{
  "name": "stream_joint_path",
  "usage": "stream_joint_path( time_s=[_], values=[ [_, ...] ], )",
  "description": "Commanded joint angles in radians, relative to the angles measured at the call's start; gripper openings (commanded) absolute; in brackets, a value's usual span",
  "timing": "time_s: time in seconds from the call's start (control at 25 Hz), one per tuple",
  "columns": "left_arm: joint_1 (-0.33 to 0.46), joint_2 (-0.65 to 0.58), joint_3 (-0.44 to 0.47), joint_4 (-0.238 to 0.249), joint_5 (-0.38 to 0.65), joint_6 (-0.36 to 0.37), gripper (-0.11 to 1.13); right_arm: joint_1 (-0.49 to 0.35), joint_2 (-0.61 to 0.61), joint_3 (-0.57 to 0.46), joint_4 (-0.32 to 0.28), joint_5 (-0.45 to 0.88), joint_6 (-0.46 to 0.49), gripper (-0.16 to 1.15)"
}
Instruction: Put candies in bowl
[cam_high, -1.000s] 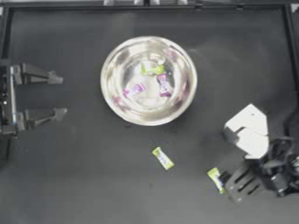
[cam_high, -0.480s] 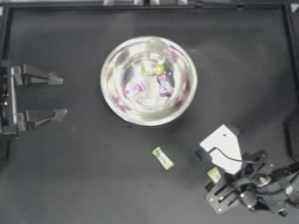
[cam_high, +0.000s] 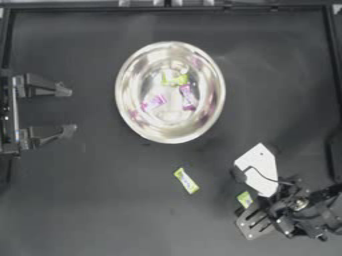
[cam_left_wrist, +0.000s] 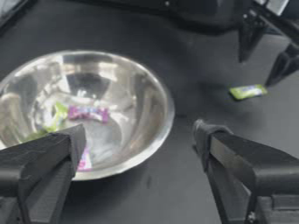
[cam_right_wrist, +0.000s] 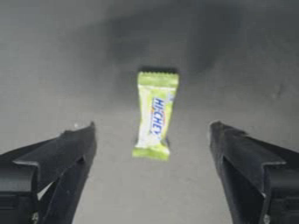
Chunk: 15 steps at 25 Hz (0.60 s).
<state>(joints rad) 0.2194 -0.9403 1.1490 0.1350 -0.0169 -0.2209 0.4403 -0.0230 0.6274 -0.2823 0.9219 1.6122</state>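
Observation:
The silver bowl (cam_high: 133, 75) sits mid-table with three candies in it: one yellow-green (cam_high: 174, 79) and two pink (cam_high: 188, 96) (cam_high: 153, 102). A yellow-green candy (cam_high: 186, 180) lies on the table below the bowl. Another yellow-green candy (cam_high: 245, 199) lies to its right, at the tips of my right gripper (cam_high: 248, 219). In the right wrist view that candy (cam_right_wrist: 154, 116) lies flat between the open jaws of the right gripper (cam_right_wrist: 152, 131), untouched. My left gripper (cam_high: 68, 110) rests open at the left edge. Its wrist view shows the bowl (cam_left_wrist: 158, 100) and a table candy (cam_left_wrist: 248, 91).
The right arm's white wrist housing (cam_high: 258, 167) hangs over the table just above the gripper. Dark frame rails run along the table's top and side edges.
The right arm has swung left and down toward the front edge, bringing its gripper onto the right-hand candy. The left arm and the bowl have not moved.

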Motion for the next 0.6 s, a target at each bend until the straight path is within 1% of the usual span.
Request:
stream_joint_path(
  time_s=[0.04,0.32,0.6],
  values=[
    [0.003,0.003,-0.017,0.0,-0.008,0.0,1.03,-0.003,0.014,-0.006,-0.003,-0.02,-0.003,1.02],
    [0.002,0.006,-0.021,-0.002,-0.008,-0.002,1.03,-0.017,0.038,0.009,-0.002,-0.061,-0.008,1.02],
    [0.003,0.006,-0.021,-0.002,-0.008,-0.002,1.03,-0.031,0.066,0.014,-0.006,-0.071,-0.015,1.02]
  ],
)
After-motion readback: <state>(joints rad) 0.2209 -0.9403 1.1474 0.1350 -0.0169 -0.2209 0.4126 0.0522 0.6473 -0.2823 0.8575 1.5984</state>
